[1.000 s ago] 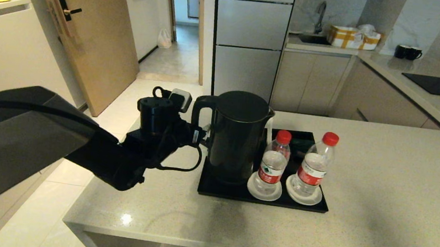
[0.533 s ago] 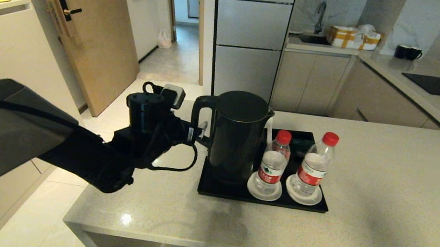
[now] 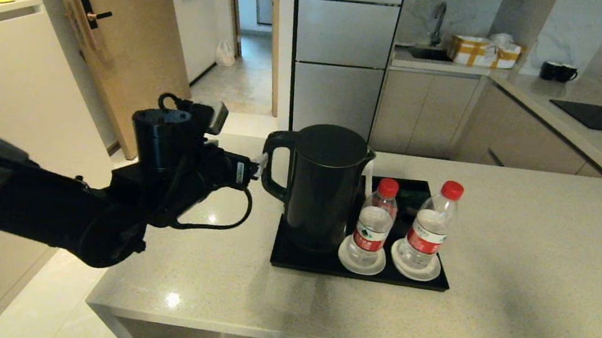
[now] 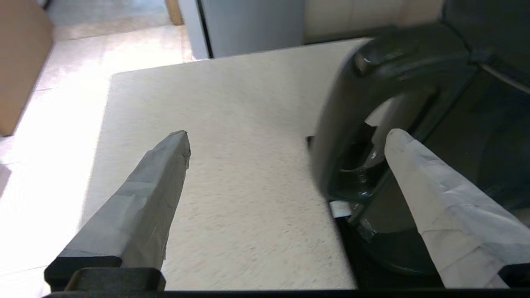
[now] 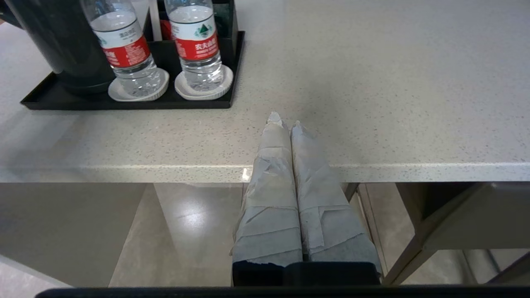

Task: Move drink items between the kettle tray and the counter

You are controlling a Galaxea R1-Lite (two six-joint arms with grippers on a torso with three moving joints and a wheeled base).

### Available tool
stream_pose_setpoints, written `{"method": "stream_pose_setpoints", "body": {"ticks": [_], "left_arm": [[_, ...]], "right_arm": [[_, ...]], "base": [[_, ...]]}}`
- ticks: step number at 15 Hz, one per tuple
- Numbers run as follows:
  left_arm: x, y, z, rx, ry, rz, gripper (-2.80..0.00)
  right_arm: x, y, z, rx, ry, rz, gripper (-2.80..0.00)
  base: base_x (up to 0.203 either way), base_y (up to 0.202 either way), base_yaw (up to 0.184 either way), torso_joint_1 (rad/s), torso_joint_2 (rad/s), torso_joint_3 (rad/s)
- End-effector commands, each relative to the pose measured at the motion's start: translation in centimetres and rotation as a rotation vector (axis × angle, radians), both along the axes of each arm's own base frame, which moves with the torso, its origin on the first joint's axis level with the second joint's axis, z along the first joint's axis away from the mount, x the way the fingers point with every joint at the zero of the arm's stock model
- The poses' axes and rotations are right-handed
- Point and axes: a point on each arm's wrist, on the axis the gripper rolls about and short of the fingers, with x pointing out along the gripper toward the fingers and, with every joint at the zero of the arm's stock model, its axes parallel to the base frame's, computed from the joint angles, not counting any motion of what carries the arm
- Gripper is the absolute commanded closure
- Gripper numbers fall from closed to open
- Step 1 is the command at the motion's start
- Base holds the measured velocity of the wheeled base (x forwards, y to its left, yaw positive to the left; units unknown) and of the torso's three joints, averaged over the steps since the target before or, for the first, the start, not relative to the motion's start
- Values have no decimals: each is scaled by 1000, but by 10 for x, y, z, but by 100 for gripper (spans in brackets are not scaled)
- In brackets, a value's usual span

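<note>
Two hazards stand out. One taped finger (image 4: 418,174) of the left gripper (image 4: 285,140) lies across the mouth of the kettle handle (image 4: 352,95), the other out over bare counter (image 4: 232,103); the fingers are spread wide, holding nothing. A swing toward the kettle (image 3: 325,186) could knock the handle and tip it on the kettle tray (image 3: 291,258), toppling the two water bottles (image 3: 373,222) beside it. A clamp on the handle's edge risks a slipping grip. The right gripper (image 5: 282,121) rests clenched at the counter edge, empty.

The bottle (image 5: 198,43) label seemingly reads "农夫山泉"; nothing else is legible.
</note>
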Motion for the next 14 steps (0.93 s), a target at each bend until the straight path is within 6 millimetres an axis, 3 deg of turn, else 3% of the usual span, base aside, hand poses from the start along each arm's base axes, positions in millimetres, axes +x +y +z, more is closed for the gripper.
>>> {"method": "stream_pose_setpoints", "body": {"ticks": [1, 4, 7, 8, 11, 14], "left_arm": [[-21, 16, 22, -22, -44, 20, -280], [-44, 39, 48, -32, -65, 57, -280], [-85, 71, 92, -30, -80, 105, -280], [-105, 82, 107, -31, -85, 119, 0], [-171, 111, 144, -28, -82, 164, 0], [-269, 141, 175, -43, -70, 215, 0]], "right_arm": [[0, 0, 0, -1, -1, -1, 0], [0, 0, 0, -1, -2, 0, 0], [0, 0, 0, -2, -3, 1, 0], [0, 0, 0, -1, -2, 0, 0], [0, 0, 0, -1, -1, -1, 0], [0, 0, 0, -1, -3, -1, 0]], "base": [[0, 0, 0, 0, 0, 0], [0, 0, 0, 0, 0, 0], [0, 0, 0, 0, 0, 0], [0, 0, 0, 0, 0, 0], [0, 0, 0, 0, 0, 0], [0, 0, 0, 0, 0, 0]]}}
